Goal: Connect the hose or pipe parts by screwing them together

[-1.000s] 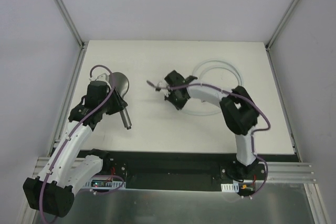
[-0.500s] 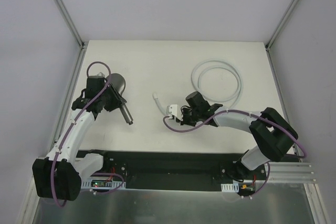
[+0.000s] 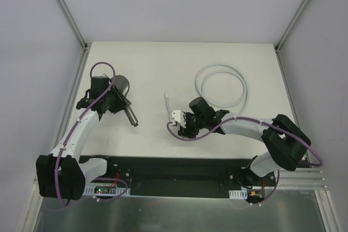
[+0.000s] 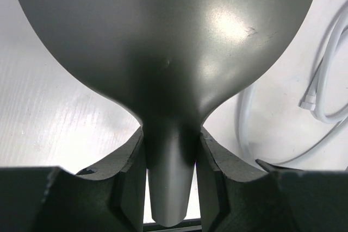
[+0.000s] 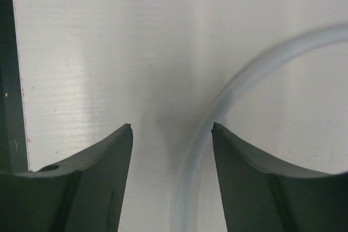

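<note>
While the white table (image 3: pixel 163 63) carries everything, the largest thing on it is the pale hose (image 3: pixel 246 85). It lies in 2 loose loops beyond and beside the right gripper (image 3: pixel 179 122). In the right wrist view a blurred stretch of it curves in from ahead of the jaws and runs down between the 2 fingers (image 5: pixel 92 177), closer to 1 than the other. Those jaws stand wide and grip nothing.

The dark grey shower head (image 3: pixel 122 87) comes next. Its narrow neck sits between the jaws of the left gripper (image 4: pixel 169 172), which are closed narrow on it. The round head spreads out past the fingertips.

The hose's small end fitting (image 3: pixel 167 99) rests on the table near the right jaws.
</note>
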`<state>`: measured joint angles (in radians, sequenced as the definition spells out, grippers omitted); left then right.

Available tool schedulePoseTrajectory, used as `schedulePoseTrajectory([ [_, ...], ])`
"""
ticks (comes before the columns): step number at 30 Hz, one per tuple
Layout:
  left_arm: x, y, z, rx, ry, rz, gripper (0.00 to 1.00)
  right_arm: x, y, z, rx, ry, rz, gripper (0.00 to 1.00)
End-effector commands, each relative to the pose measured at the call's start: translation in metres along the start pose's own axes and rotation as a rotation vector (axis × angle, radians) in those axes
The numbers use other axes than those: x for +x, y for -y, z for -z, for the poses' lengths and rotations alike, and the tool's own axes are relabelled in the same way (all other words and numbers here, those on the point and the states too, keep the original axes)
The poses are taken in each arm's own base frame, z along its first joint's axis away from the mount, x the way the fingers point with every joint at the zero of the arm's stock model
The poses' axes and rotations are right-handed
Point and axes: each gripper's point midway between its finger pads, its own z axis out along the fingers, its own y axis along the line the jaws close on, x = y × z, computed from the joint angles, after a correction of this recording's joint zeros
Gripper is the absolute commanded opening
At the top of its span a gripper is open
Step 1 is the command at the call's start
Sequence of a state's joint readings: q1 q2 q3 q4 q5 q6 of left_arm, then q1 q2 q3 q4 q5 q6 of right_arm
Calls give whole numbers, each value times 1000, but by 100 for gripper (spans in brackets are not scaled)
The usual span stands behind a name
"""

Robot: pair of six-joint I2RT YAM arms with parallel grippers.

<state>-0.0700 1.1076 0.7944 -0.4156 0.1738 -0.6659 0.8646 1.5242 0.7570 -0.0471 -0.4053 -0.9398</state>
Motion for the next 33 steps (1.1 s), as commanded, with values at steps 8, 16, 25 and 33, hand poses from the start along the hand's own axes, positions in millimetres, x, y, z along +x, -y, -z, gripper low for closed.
schedulePoseTrajectory([
  [8,-23,18,26,111,170,6,0,-81,123,27,566,279,-762,69],
  [16,-10,15,29,151,171,0,0,-30,195,31,1029,73,-1238,68],
  [25,-3,16,33,186,173,2,0,-11,243,36,1262,-104,-1347,71],
  [33,-1,19,34,207,165,1,0,6,263,13,1239,-130,-1488,68],
])
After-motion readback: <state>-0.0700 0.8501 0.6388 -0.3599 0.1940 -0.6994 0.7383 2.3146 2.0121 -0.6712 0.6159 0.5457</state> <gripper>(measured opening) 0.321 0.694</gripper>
